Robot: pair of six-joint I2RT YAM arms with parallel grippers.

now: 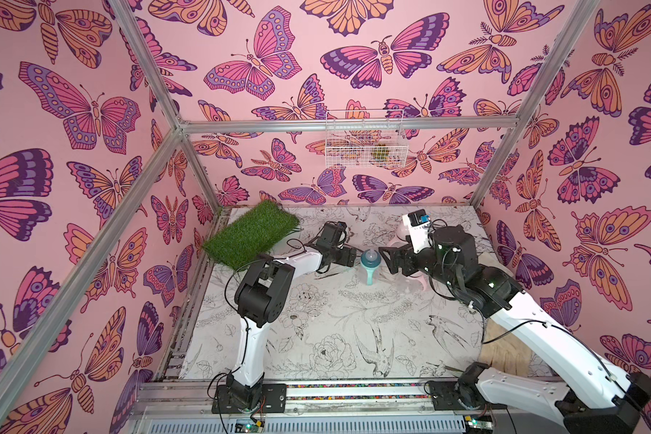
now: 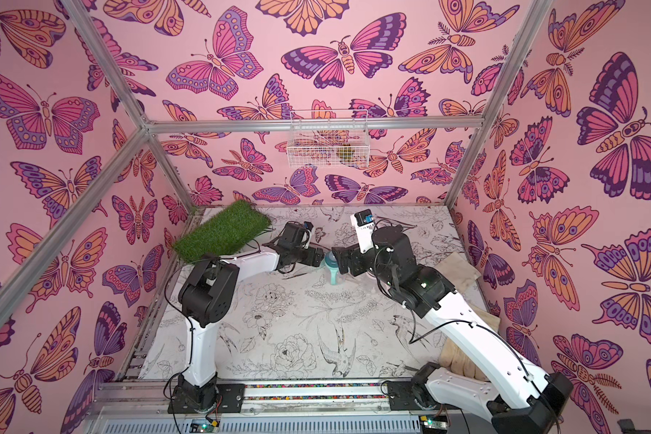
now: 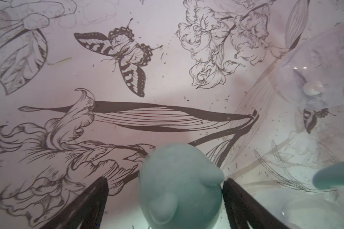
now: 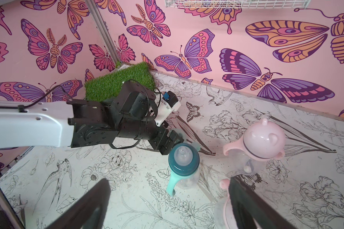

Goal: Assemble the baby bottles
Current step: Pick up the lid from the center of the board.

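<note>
The teal baby bottle (image 4: 184, 164) stands upright near the middle of the surface (image 1: 316, 338), between the two arms. Its long axis runs straight up, and the clear nipple (image 4: 182, 153) points at the ceiling out of a dark teal collar (image 4: 182, 168). From where I stand the body is clear, and I cannot tell whether it holds anything. One light teal handle (image 4: 171, 184) curves down toward the near edge where the arms are mounted. The other handle (image 3: 179, 188) reaches the opposite way, outside the left gripper (image 3: 165, 179). Its jaws sit on either side of a light teal domed cap with ears. One looks to be against it and the other has a gap, so they are parted rather than clamped.

The right gripper (image 4: 169, 179) hangs on the bottle's other side, jaws spread wide with nothing in them.

Just beyond the teal bottle stands a clear bottle wearing a pink domed cap with ears (image 4: 264, 138) and a pink handled ring (image 4: 231, 148). Another pink piece (image 4: 224, 184) is mostly hidden behind one right jaw.

Farther out, a patch of fake grass (image 1: 250, 235) leans tilted in the far left corner, and a beige cloth (image 2: 459, 268) lies along the right side. On the back wall hangs a white wire basket (image 1: 365, 159). Inside it sits a small yellow-green thing (image 1: 378, 152) that I cannot make out.
</note>
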